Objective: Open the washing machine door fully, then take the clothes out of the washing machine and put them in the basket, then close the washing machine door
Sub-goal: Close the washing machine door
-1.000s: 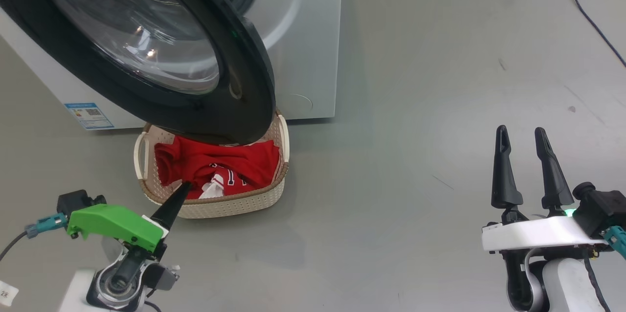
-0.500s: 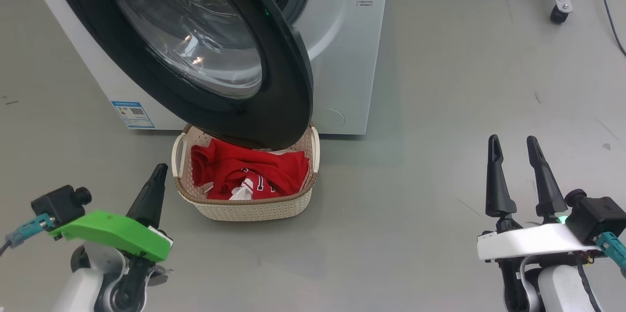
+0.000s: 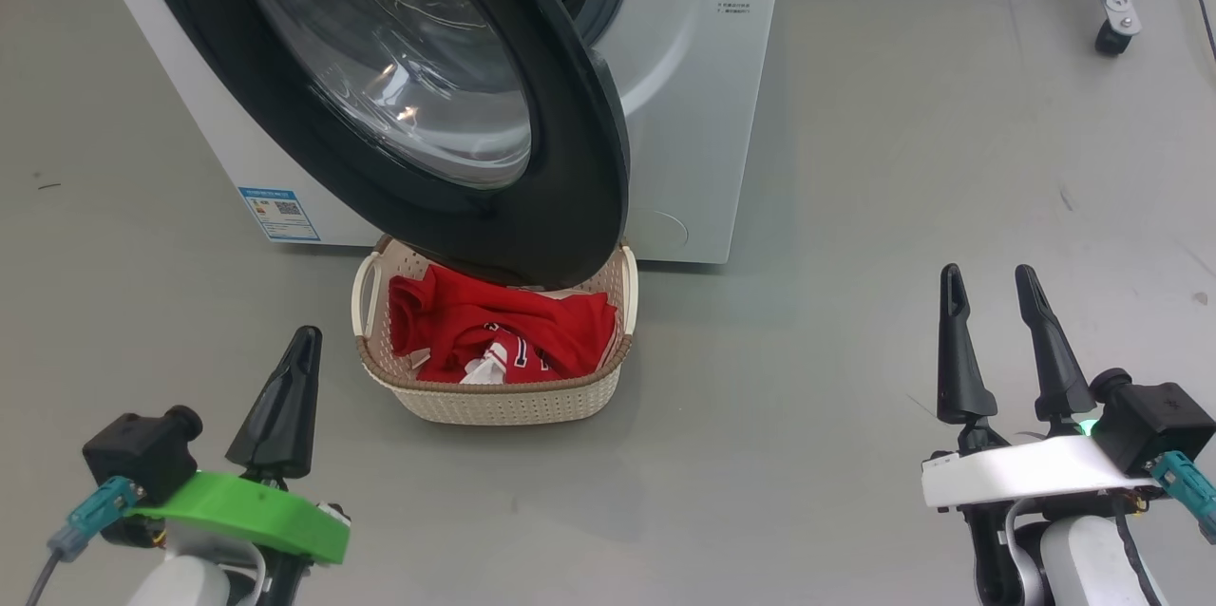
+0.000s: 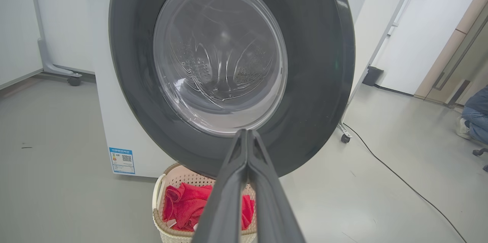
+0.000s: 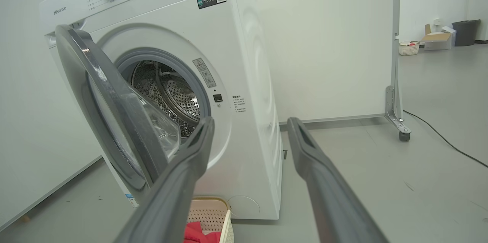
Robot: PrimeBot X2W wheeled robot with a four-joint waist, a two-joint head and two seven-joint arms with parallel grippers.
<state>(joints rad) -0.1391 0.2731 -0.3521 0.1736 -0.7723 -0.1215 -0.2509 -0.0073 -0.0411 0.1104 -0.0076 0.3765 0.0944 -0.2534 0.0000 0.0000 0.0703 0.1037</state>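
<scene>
at the lower left of the head view, the left tool (image 3: 302,345) has its two fingers pressed together into one dark point. it holds nothing and hangs above the grey floor (image 3: 855,207). it sits left of the basket and nearer the camera, touching neither basket nor door. in its wrist view the joined fingers aim at the lower rim of the door and cross in front of the basket below.

above it in the head view, a blue label (image 3: 278,214) sits low on the washer (image 3: 693,112). the door (image 3: 408,93) stands swung out from the washer front, hinged on its left side. its black rim and glass bowl face the camera, and its bottom edge overhangs the back of the basket. the basket (image 3: 494,402) stands on the floor right against the washer's foot, under the door. the clothes (image 3: 494,331) lie heaped inside it, red with a bit of white showing. the right wrist view shows the steel drum (image 5: 171,90) through the opening behind the door.

at the lower right, the right tool (image 3: 986,274) has its fingers spread apart and empty. it is well right of the basket and clothes and clear of the washer. in its wrist view the fingers point at the washer front, with the basket's corner low beside the left finger. a caster (image 3: 1111,36) stands at the far upper right.
</scene>
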